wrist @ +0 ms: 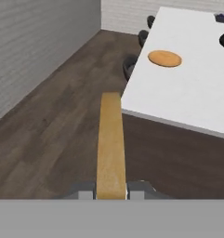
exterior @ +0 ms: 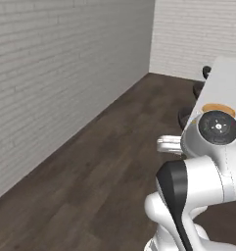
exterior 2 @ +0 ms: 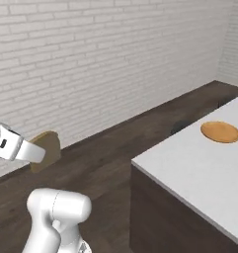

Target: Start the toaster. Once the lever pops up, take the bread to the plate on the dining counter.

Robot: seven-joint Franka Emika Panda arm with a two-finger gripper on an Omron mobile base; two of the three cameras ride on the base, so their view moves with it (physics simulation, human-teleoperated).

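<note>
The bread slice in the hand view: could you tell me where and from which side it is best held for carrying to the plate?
Grip the bread slice across its two flat faces at one edge, as the tool does now: the slice is thin, so it fits edge-on between the fingers and juts forward, its free end leading toward the plate on the dining counter.

A glossy white, rounded arm (exterior: pixel 207 186) is seen — banded by a black joint ring, capped at twelve o'clock by a dark round disc.
</note>
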